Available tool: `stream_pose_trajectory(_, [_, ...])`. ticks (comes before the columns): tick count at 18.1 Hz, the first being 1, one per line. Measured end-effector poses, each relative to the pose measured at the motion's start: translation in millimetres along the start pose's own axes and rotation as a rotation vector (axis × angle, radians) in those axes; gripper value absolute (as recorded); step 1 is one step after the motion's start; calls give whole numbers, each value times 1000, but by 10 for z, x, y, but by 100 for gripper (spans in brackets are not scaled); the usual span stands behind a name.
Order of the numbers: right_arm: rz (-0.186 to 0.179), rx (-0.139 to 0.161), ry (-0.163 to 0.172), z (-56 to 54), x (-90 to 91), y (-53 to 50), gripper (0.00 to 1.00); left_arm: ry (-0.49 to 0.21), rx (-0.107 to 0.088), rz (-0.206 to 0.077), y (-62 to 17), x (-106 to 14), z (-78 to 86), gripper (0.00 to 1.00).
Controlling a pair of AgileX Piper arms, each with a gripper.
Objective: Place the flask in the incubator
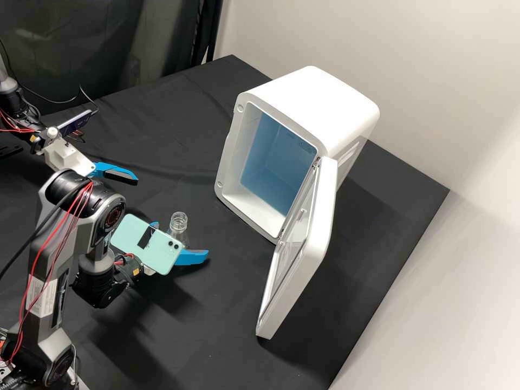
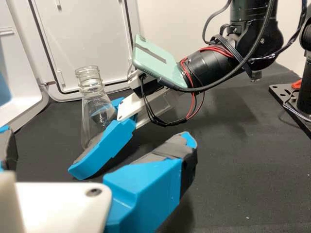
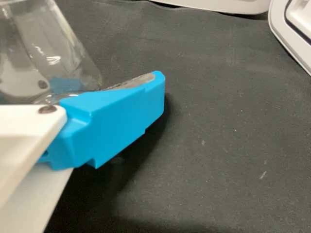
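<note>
**Flask in the right gripper, incubator door open**

Item 1. Right arm point(image 1: 95, 211): dark grey and nearest to us, at the bench's left side. Red wires point(image 1: 81, 194) run along it, and a mint-green phone point(image 1: 151, 245) sits flat on its wrist.

Item 2. Right gripper point(image 1: 181, 241): low over the black bench point(image 1: 179, 135), its jaws pinching the flask at the wide lower body. We log one blue finger point(image 3: 109, 114) with its grey pad flat against the glass. The other finger shows as blue through the glass, on the far side.

Item 3. Flask point(image 1: 179, 225): clear glass, conical and open-mouthed. It stands upright with its base on the bench. We place it outside the incubator, near the open front and to the left of the door.

Item 4. Left gripper point(image 1: 123, 174): beyond the flask and apart from it. Its jaws are spread with nothing between them. In its own wrist view they point toward the flask and the right gripper.

Item 5. Door point(image 1: 303, 254): white, hinged on the incubator's right side. It is swung wide open, with its free edge toward us.

Item 6. Incubator point(image 1: 325, 103): a white box with rounded corners, standing on the bench. Its pale blue chamber point(image 1: 276, 162) faces the arms.

Item 7. Backdrop: a dark curtain point(image 1: 108, 43) behind the bench's far left, and a white wall point(image 1: 406, 54) behind the incubator.
</note>
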Motion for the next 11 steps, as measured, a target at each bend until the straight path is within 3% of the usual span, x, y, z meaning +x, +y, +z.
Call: stream_pose_trajectory(11, [1, 20, 2, -2, 0, 1, 0, 0, 0, 0, 0, 0, 0, 100])
